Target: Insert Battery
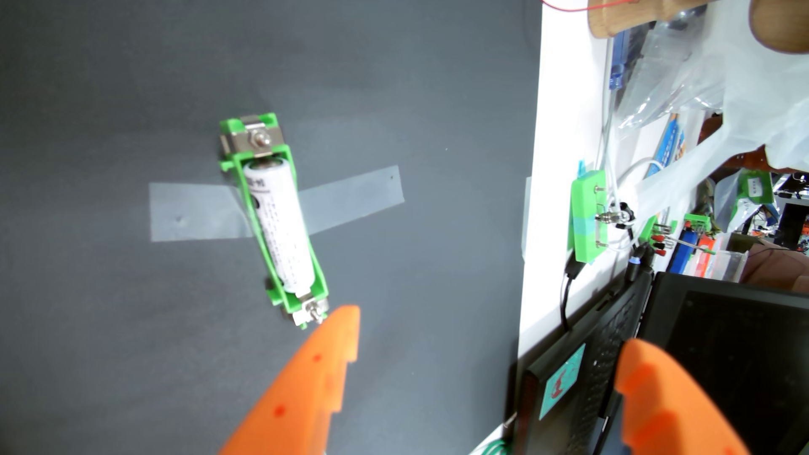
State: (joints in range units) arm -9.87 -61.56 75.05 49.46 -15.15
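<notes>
White cylindrical battery (280, 227) sat in the green plastic holder (273, 214), which was taped to the dark grey worktop (131, 328) with clear tape (192, 212). Orange claw (486, 341) was spread wide and empty, left fingertip (341, 323) just beside the holder's lower metal terminal (313, 313). Black laptop (700, 350) lay at right.
</notes>
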